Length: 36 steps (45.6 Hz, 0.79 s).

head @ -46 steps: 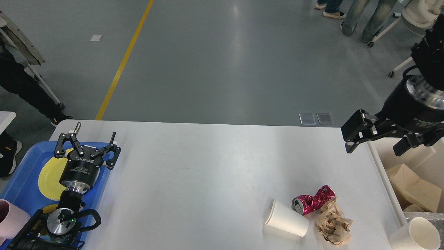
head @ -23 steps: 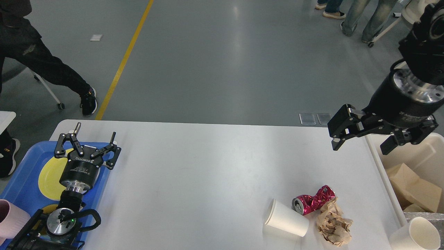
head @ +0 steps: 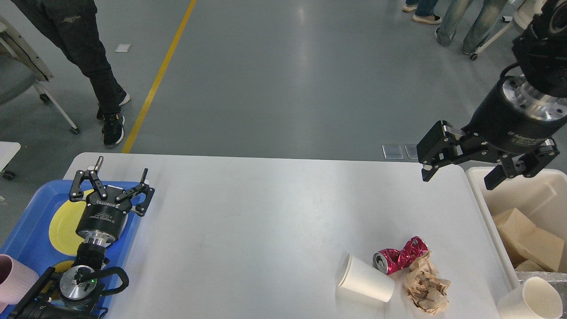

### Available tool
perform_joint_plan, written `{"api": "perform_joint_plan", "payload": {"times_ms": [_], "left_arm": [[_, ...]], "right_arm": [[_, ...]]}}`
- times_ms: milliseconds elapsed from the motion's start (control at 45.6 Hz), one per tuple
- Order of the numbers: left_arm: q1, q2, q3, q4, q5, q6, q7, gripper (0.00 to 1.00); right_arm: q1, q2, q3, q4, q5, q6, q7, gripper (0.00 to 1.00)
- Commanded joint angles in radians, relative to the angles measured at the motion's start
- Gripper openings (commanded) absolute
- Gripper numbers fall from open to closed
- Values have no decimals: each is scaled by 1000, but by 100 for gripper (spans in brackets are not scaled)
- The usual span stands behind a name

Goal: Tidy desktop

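Observation:
The desktop (head: 266,230) is a large white tabletop filling the lower part of the head view. On its near right lie a tipped white paper cup (head: 366,279), a crushed red can (head: 401,255) and a crumpled brown paper wad (head: 425,285), close together. My left gripper (head: 121,170) stands open and empty over the far edge of the blue tray (head: 26,221) at the left. High over the table's far right corner hangs my right gripper (head: 458,177), open, with nothing between its fingers.
The blue tray holds a yellow plate (head: 62,221) and a pink cup (head: 13,279). A cream-coloured bin (head: 509,190) with cardboard pieces (head: 531,243) stands off the right edge; another white cup (head: 531,299) sits at its near corner. People walk on the floor beyond.
My right gripper has risen and shifted left, from over the bin's edge toward the table's far right corner. The left arm has not moved. A person walked across at far left.

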Motion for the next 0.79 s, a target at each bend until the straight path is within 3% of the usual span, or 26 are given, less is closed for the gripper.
{"api": "perform_joint_plan", "payload": {"times_ms": [0, 482, 767], "left_arm": [[0, 0, 0, 0, -1, -1, 1, 97], [0, 0, 0, 0, -1, 0, 1, 97], [0, 0, 0, 0, -1, 0, 1, 97]], "right_arm": [[0, -1, -3, 1, 0, 2, 0, 99], [-4, -22, -94, 7, -3, -21, 0, 99], [-50, -195, -270, -3, -61, -61, 0, 98]]}}
